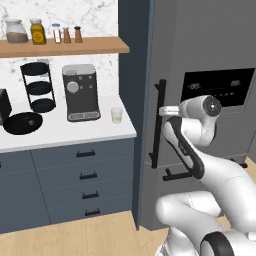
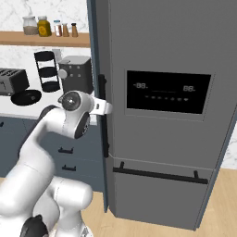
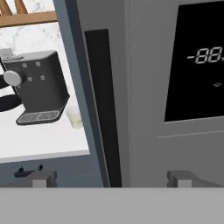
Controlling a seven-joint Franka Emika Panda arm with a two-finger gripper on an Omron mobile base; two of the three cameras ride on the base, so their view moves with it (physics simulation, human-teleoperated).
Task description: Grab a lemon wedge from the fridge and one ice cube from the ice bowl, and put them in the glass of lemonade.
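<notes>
On the white counter (image 1: 60,135), the ice bowl (image 1: 22,123) sits at its left edge, then a tiered rack (image 1: 38,86), coffee machine (image 1: 81,93), and the glass of lemonade (image 1: 116,115) near the right edge; the gripper (image 3: 109,178), spread wide, faces the closed fridge's (image 2: 162,55) black handle (image 2: 103,115)

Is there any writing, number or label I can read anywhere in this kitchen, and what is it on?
"88" style digits, twice: on the black display panel of the fridge; in the hand view they read "-88".
Small symbols on the same panel: too small to read.
Shelf jars: no readable label.
Coffee machine: no text visible.
</notes>
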